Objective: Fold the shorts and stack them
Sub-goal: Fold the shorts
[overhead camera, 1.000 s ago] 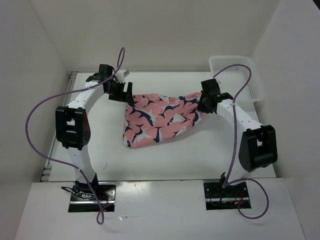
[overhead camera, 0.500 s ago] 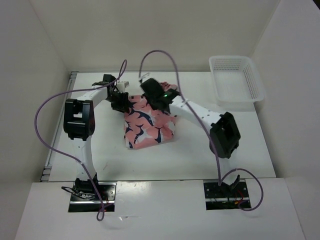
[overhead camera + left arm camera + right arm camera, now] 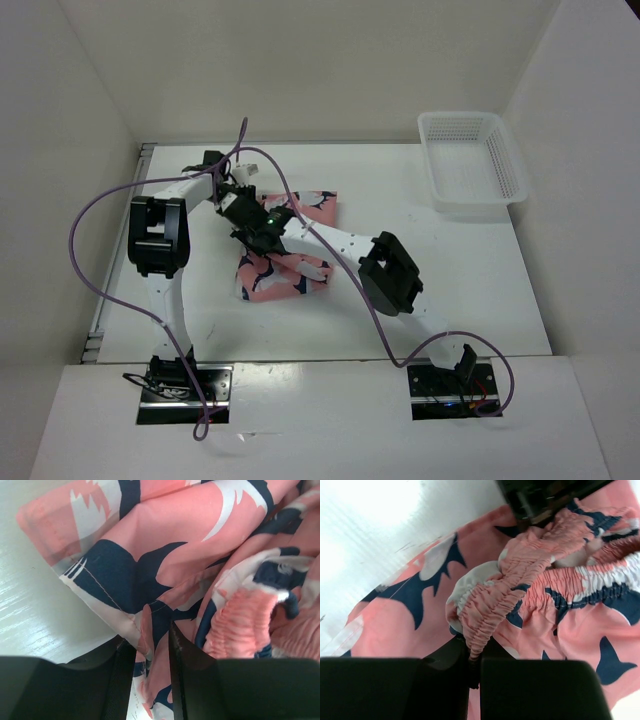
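Fold step in hand; stacking not begun.

- The shorts (image 3: 283, 283) lie bunched on the table (image 3: 480, 290), left of its middle. We see no flat fold yet.
- From above, the long axis of the bundle runs from far-right to near-left. One pink flap shows at the far end and a thicker wad at the near end.
- The left fingers (image 3: 177, 655) are drawn in to a narrow gap, with a stitched hem fold standing between them. The cloth leaves part of the gap free, so we judge it not yet pinched.
- The right fingers (image 3: 452, 660) are clamped on the gathered elastic waistband, with a puckered loop of it rising just above the tips.
- Relation that matters: both hands sit just beside each other at the far-left edge of the bundle. Nearly all the cloth lies to the right of them and toward the near edge.
- The right arm (image 3: 390, 275) reaches across from its own side, and its forearm passes over the middle of the shorts and hides it. The left arm (image 3: 155, 235) is on the bundle's side of the table and is much the nearer.
- The white basket (image 3: 470, 160) stands in the far-right corner, well apart from the cloth.

Judgement: any spreading or folding pull must carry the held edges away from each other. With the hands this close together, the cloth between them is slack and would probably drag as a lump. The right forearm also has to clear the bundle before the cloth can lie flat.
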### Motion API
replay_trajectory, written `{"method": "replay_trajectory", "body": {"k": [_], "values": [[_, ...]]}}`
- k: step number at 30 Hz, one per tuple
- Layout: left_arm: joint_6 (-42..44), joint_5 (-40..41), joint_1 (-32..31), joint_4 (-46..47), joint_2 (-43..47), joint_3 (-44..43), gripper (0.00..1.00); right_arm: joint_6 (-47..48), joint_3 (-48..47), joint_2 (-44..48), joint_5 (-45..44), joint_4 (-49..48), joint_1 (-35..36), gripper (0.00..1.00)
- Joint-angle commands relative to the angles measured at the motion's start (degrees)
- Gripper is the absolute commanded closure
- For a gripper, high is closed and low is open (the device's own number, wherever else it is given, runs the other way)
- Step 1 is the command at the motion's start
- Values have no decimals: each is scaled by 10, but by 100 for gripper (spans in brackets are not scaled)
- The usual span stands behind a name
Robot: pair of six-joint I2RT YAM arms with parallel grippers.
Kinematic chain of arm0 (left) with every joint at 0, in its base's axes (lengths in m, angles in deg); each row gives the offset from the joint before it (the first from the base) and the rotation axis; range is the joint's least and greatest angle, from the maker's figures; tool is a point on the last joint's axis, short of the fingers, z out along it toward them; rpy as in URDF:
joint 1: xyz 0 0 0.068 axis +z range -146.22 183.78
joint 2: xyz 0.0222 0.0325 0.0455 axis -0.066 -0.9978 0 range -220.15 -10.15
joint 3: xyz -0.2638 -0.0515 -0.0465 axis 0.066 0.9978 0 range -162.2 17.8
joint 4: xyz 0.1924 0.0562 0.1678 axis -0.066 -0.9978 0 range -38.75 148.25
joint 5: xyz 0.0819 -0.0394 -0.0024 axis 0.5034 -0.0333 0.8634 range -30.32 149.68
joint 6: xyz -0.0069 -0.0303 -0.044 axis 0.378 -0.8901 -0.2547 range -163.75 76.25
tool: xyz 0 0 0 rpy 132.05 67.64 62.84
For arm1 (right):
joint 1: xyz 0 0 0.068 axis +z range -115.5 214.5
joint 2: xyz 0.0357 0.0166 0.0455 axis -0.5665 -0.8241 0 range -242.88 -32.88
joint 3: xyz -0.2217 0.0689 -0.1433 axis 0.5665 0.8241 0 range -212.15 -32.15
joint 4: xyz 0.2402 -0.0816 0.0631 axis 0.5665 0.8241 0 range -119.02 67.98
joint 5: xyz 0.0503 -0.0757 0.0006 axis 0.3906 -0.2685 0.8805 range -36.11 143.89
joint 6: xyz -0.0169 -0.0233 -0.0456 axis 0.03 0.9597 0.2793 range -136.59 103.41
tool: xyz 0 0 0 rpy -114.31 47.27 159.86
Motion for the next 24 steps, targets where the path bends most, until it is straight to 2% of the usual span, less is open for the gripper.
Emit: {"method": "replay_trajectory", "body": {"k": [1, 5, 9, 13, 14, 15, 16, 19, 20, 22, 24], "values": [[6, 8, -1, -25, -35, -4, 62, 16, -12, 27, 42, -3, 13, 100], [6, 3, -1, -25, -35, -4, 64, 21, -6, 38, 58, -3, 28, 100], [6, 2, -1, -25, -30, -4, 65, 27, -42, 44, 78, -3, 28, 100], [6, 8, -1, -25, -30, -4, 65, 33, -26, 42, 109, -10, 28, 98], [6, 8, -1, -25, -30, -4, 65, 33, -14, 34, 115, -10, 28, 91], [6, 8, 4, -25, -30, -4, 64, 33, -9, 34, 115, -18, 28, 73], [6, 13, 4, -25, -30, -4, 55, 26, -9, 25, 121, -18, 28, 43], [6, 29, 16, -30, -20, -17, 42, 15, -44, 19, 132, -13, 28, 28], [6, 29, 30, -36, -13, -25, 33, 15, -50, 33, 137, -7, 28, 25], [6, 34, 52, -42, -8, -44, 26, 1, -67, 53, 155, -7, 22, 19], [6, 23, 89, -48, -2, -72, 20, -17, -67, 99, 169, -21, 22, 19]]}}
